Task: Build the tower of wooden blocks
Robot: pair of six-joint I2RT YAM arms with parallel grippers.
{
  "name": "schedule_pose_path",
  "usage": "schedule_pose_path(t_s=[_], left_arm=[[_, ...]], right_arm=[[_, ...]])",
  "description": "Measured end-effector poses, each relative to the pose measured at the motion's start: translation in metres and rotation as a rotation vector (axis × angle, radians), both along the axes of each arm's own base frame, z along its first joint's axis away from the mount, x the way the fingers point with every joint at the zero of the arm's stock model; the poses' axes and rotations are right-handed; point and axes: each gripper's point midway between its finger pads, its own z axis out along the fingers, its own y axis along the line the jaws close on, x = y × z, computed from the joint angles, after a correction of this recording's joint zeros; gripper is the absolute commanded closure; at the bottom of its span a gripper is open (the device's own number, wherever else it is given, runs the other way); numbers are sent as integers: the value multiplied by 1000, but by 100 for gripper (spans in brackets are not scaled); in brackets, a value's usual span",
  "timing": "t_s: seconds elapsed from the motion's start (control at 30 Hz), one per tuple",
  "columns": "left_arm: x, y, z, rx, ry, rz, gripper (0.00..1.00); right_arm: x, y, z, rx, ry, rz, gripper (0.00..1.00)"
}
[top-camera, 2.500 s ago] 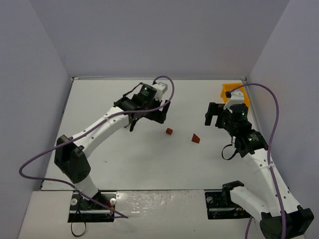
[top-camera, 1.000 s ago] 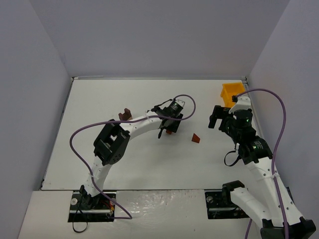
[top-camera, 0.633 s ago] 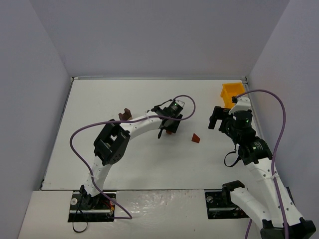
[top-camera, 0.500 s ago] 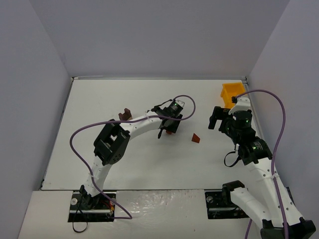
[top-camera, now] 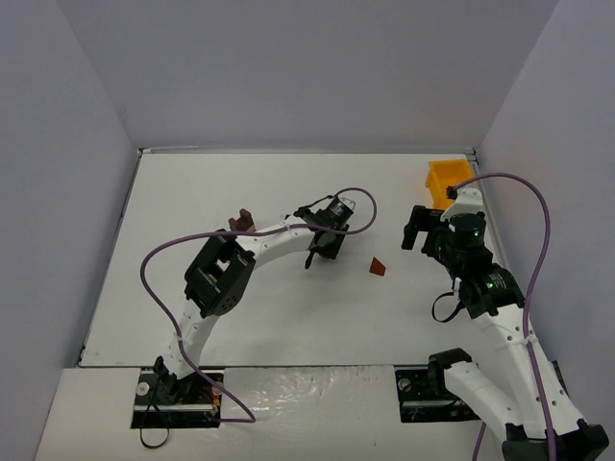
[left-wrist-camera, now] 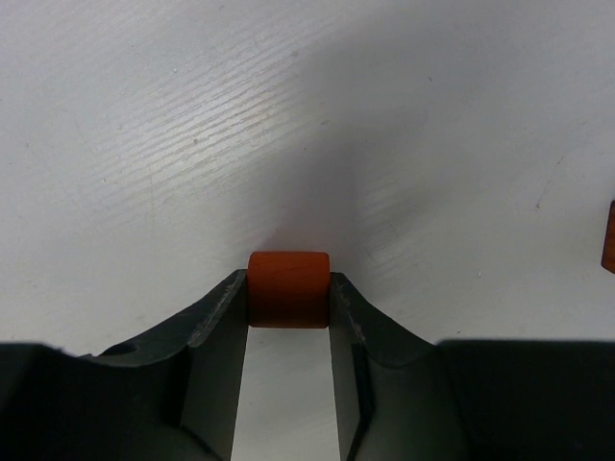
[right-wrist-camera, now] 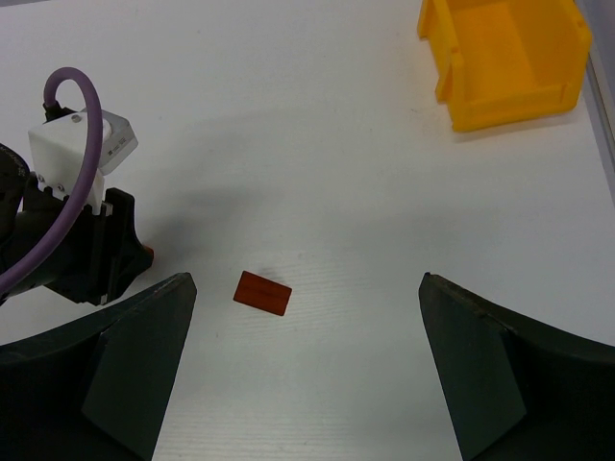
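Left wrist view: one orange block (left-wrist-camera: 288, 284) on the desk (top-camera: 240, 307), left gripper (left-wrist-camera: 288, 298) clamped on it, a finger against each side. Spot is mid-desk, seen from the top camera.

Loose pieces counted: one reddish-brown wedge (top-camera: 378, 267) lying flat, near the held block on its right, not touching. One dark brown piece (top-camera: 241, 222) standing well to the left, behind the left arm; whether it is a single block or a stack, cannot tell.

One yellow bin (top-camera: 449, 176) in the far right corner. Right gripper (right-wrist-camera: 306, 288) hangs above the desk near the bin, fingers wide apart, holding nothing.
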Motion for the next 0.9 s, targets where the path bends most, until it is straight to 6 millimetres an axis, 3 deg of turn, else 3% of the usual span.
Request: schedule_pose_path(t_s=[0.13, 0.2, 0.37, 0.47, 0.57, 0.73, 0.83, 0.9], left_arm=[[0, 0, 0, 1, 1, 0, 84], [-1, 2, 1, 5, 2, -1, 93], [-5, 8, 19, 15, -7, -21, 97], [-6, 17, 50, 6, -43, -46, 97], [-6, 34, 101, -28, -101, -82, 97], [3, 91, 190, -96, -222, -100, 97], [13, 128, 215, -95, -261, -85, 97], [18, 151, 215, -63, -257, -90, 99]], right_arm=[[0, 0, 0, 0, 0, 0, 0], [0, 0, 0, 0, 0, 0, 0], [0, 0, 0, -1, 1, 0, 0], [0, 0, -1, -2, 2, 3, 0], [1, 3, -3, -1, 11, 18, 0], [2, 7, -9, -10, 34, 50, 0], [4, 9, -12, -14, 48, 67, 0], [4, 11, -14, -17, 52, 76, 0]])
